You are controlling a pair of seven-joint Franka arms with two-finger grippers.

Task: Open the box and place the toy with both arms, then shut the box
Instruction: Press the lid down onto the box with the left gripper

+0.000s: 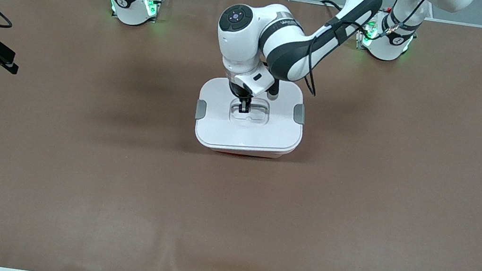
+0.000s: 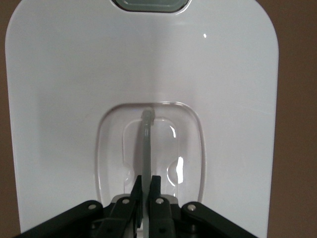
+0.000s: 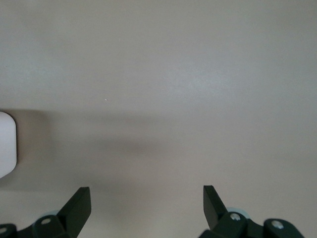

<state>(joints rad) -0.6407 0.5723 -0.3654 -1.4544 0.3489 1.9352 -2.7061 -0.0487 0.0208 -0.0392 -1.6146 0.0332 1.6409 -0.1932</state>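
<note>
the box [image 1: 250, 122] sits on the brown table [image 1: 73, 168], roughly midway between the two arms' ends and nearer the robots' bases than the front camera. its white lid [image 2: 74, 74] is on, and only a thin pinkish strip of the tub shows under the lid's nearer edge in the front view. one grey clip [image 1: 201, 109] sits on the side toward the right arm's end, the other grey clip [image 1: 299, 113] on the side toward the left arm's end.

the left gripper [image 1: 244, 106] is down in the lid's recessed centre. the front view shows only that it is in the hollow; the left wrist view shows its fingers [image 2: 156, 191] clenched on the thin translucent handle [image 2: 146, 148] that stands upright across the recess, with one grey clip at the lid's edge.

the right gripper [image 3: 146, 198] shows at the front view's edge at the right arm's end, waiting well apart from the box. its wrist view shows the fingers spread wide over bare table, holding nothing, with a white corner at the frame's edge.

the toy is not visible in any view.
</note>
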